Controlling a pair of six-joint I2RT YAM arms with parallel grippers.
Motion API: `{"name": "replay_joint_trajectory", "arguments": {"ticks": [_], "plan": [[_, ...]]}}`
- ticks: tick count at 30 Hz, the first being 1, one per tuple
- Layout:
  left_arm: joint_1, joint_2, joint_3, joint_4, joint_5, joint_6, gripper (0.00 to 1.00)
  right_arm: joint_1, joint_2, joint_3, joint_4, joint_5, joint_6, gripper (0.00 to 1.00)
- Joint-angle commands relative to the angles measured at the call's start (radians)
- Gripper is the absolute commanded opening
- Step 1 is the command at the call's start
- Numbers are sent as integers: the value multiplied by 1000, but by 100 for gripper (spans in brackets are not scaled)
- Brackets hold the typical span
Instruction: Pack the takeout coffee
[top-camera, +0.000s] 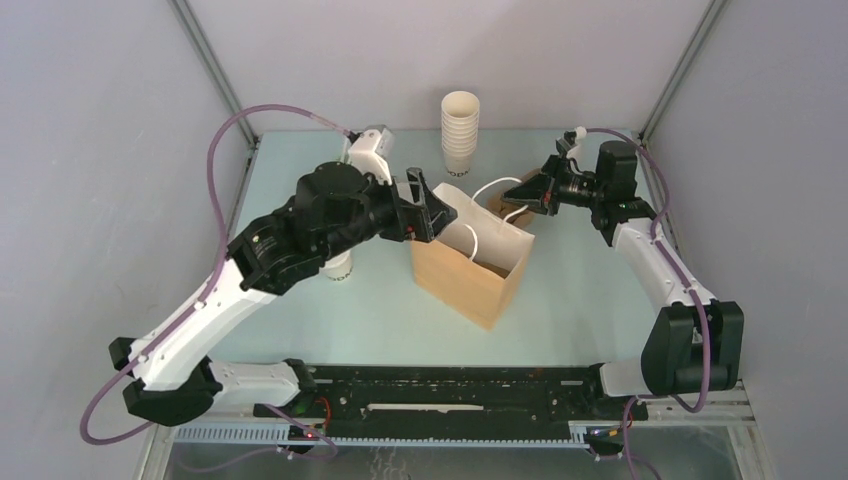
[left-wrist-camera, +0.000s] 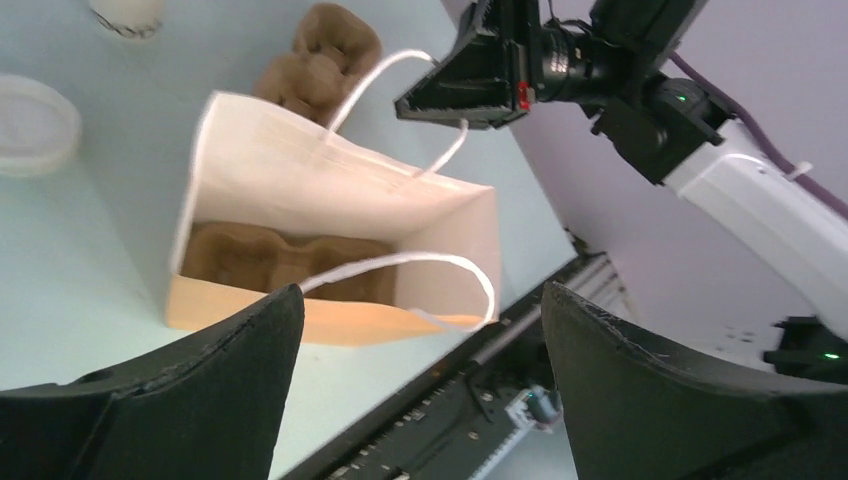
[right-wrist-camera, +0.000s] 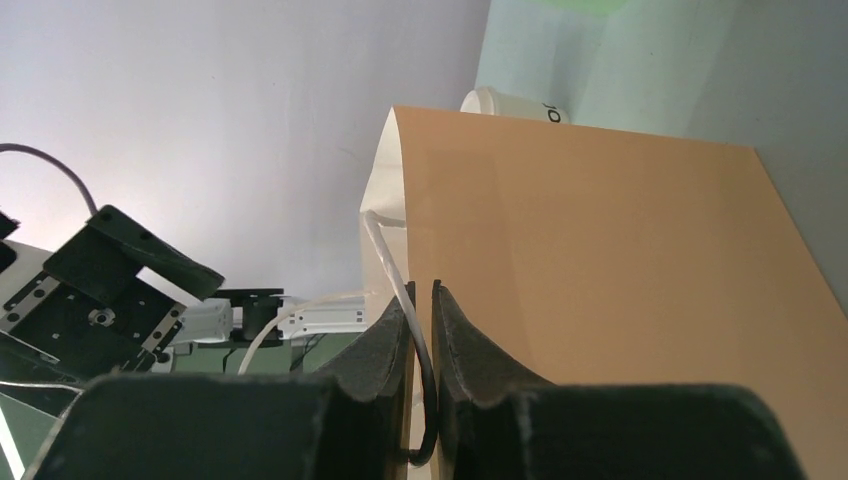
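Note:
A brown paper bag (top-camera: 478, 272) stands open mid-table with a cardboard cup carrier (left-wrist-camera: 280, 255) lying in its bottom. My right gripper (top-camera: 512, 197) is shut on the bag's far white handle (right-wrist-camera: 392, 260), the cord pinched between the jaws of the right gripper (right-wrist-camera: 422, 300). At the bag's left rim my left gripper (top-camera: 428, 210) hangs open and empty; in its own view the left gripper (left-wrist-camera: 420, 300) has nothing between its fingers. The takeout coffee (top-camera: 340, 266), a small lidded white cup, stands on the table half hidden under my left arm. The takeout coffee (right-wrist-camera: 515, 105) also peeks over the bag.
A tall stack of lidless white cups (top-camera: 460, 132) stands at the back centre. A second cardboard carrier (left-wrist-camera: 330, 45) lies behind the bag near my right gripper. A round white lid (left-wrist-camera: 35, 125) rests on the table left of the bag. The black rail (top-camera: 450, 385) runs along the near edge.

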Motion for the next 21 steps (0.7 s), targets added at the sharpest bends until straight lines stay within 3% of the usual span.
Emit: {"name": "replay_joint_trajectory", "arguments": {"ticks": [1, 13, 17, 21], "plan": [[2, 28, -83, 82, 134, -207, 92, 12, -48, 37, 8, 3, -25, 18], [-42, 136, -91, 234, 99, -244, 77, 18, -83, 37, 3, 6, -16, 18], [-40, 167, -74, 225, 92, -236, 57, 16, -106, 38, -2, 7, -14, 18], [-15, 160, -47, 185, 102, -187, 19, 12, -138, 50, -40, 19, -31, 16]]}}
